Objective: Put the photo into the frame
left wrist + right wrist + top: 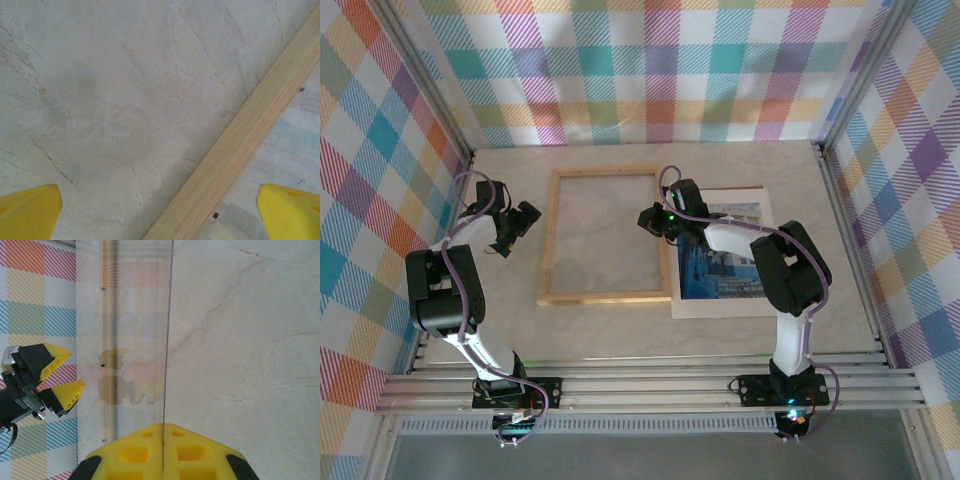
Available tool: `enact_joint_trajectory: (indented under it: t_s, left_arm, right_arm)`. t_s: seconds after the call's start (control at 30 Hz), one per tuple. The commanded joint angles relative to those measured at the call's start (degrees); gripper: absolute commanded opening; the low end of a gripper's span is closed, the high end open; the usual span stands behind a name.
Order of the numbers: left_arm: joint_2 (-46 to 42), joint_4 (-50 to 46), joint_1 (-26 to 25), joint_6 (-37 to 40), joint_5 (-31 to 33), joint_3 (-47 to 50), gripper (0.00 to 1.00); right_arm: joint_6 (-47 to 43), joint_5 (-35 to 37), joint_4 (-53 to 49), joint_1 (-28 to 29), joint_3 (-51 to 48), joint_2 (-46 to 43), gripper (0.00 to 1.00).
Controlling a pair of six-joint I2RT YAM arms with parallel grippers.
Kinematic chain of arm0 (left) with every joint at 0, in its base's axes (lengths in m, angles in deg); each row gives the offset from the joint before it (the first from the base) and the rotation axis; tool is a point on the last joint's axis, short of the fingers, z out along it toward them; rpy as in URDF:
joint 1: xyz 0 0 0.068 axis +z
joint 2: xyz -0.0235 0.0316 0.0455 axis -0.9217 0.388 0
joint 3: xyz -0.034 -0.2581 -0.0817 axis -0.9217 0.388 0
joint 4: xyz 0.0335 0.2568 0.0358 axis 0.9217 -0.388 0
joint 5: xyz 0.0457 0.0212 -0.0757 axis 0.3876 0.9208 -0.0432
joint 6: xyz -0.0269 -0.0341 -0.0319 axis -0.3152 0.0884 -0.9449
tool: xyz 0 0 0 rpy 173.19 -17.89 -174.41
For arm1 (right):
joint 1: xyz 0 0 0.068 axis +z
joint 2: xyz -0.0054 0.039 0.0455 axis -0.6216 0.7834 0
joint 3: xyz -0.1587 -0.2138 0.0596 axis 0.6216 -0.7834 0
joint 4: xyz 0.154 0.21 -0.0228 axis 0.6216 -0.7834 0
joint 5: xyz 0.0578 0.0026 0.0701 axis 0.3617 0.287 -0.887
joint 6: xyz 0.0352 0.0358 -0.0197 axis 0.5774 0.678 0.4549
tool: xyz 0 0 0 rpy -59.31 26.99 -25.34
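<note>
Two arms flank the frame (605,296) at the table's (620,330) centre, but your right gripper (652,218), pinched on what seems the clear pane's (140,340) edge, is nearer the photo (720,262) lying toward the right edge, long axis near-to-far, while the left gripper (518,226) gapes empty.

The frame (605,296) lies flat in the middle of the table (800,170). The photo (712,275) lies just right of it, on a mat (720,307). The left gripper (518,232) hangs open over bare table, just left of the frame's left rail. The right gripper (648,220) hangs just inside the right rail, seemingly at the pane's edge.
</note>
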Motion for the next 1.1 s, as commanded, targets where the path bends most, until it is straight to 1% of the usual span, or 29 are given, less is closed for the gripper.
enact_joint_trajectory:
  t_s: [0.0, 0.67, 0.87, 1.07]
  left_arm:
    - [0.79, 0.91, 0.00, 0.64, -0.97, -0.19, 1.00]
    - [0.97, 0.78, -0.14, 0.68, -1.09, -0.30, 1.00]
    - [0.92, 0.92, -0.07, 0.68, -1.22, -0.36, 1.00]
    - [1.01, 0.83, -0.08, 0.77, -1.23, -0.36, 1.00]
  right_arm:
    - [-1.54, 0.55, -0.24, -0.48, -0.45, -2.51, 0.00]
    - [-2.06, 1.35, -0.64, -0.92, -0.94, -2.87, 0.00]
    - [-2.13, 0.85, -0.53, -1.03, -0.73, -2.36, 0.00]
    - [-2.05, -1.52, -0.57, -1.03, 0.59, -0.84, 0.00]
